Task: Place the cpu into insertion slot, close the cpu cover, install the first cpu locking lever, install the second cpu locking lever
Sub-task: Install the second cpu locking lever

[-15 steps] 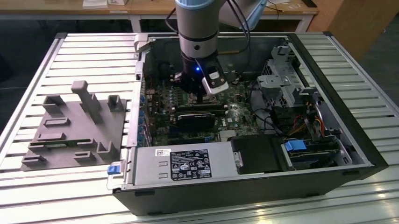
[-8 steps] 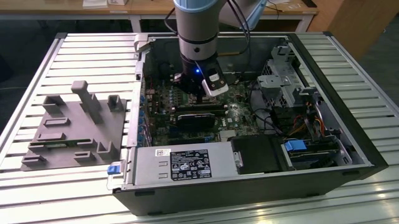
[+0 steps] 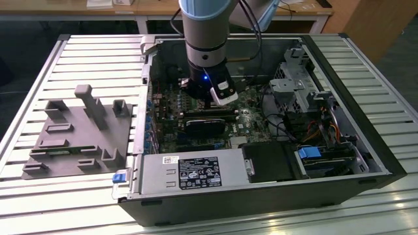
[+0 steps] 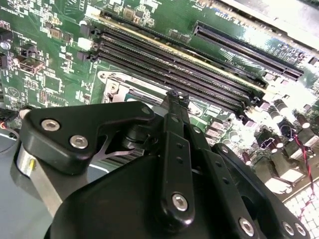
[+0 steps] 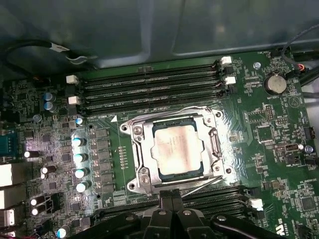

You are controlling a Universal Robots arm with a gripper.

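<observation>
Green motherboard (image 5: 279,149); memory slots (image 5: 149,84) flank cpu cover (image 5: 174,149); claw (image 5: 172,206) shut, empty.

1. The open computer case (image 3: 365,147) is laid on the tabletop (image 3: 98,63), with a fixture block (image 3: 78,134) beside it toward the exterior view's left.
2. The motherboard (image 5: 279,149) is seated inside the case.
3. The cpu (image 5: 178,148) is set in the insertion slot (image 5: 137,149), with the cpu cover (image 5: 215,144) lying closed around it.
4. Memory slots (image 5: 149,84) are ranged along two opposite sides of the slot.
5. The claw (image 3: 210,100) is held above the motherboard.
</observation>
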